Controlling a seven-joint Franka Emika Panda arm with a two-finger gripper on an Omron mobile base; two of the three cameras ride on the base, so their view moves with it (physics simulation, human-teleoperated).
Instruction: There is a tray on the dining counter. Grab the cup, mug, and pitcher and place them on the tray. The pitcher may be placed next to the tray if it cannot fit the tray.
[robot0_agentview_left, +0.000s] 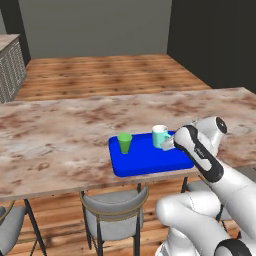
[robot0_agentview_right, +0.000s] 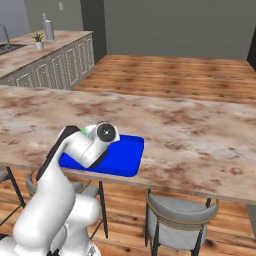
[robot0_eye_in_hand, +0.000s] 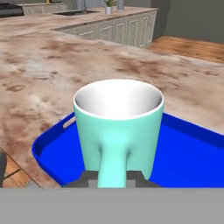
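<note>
The blue tray (robot0_agentview_left: 142, 160) lies near the front edge of the dining counter (robot0_agentview_left: 60, 130). On the tray's left part the green cup (robot0_agentview_left: 124, 143) stands upright. At the tray's right back part is the teal mug (robot0_agentview_left: 160, 135), upright, with my gripper (robot0_agentview_left: 167, 145) shut on its handle. In the hand view the mug (robot0_eye_in_hand: 118, 122) faces me handle first, the handle pinched between my fingertips (robot0_eye_in_hand: 89, 178), with the tray (robot0_eye_in_hand: 188, 153) below it. I cannot tell whether the mug rests on the tray or hangs just above it. The pitcher is out of view.
Grey chairs (robot0_agentview_left: 115, 212) stand tucked under the counter's front edge. A second marbled worktop with cream cabinets (robot0_agentview_right: 55, 60) lies far back left, with a small plant (robot0_agentview_right: 38, 40) on it. The tray (robot0_agentview_right: 122, 150) has bare counter to its right.
</note>
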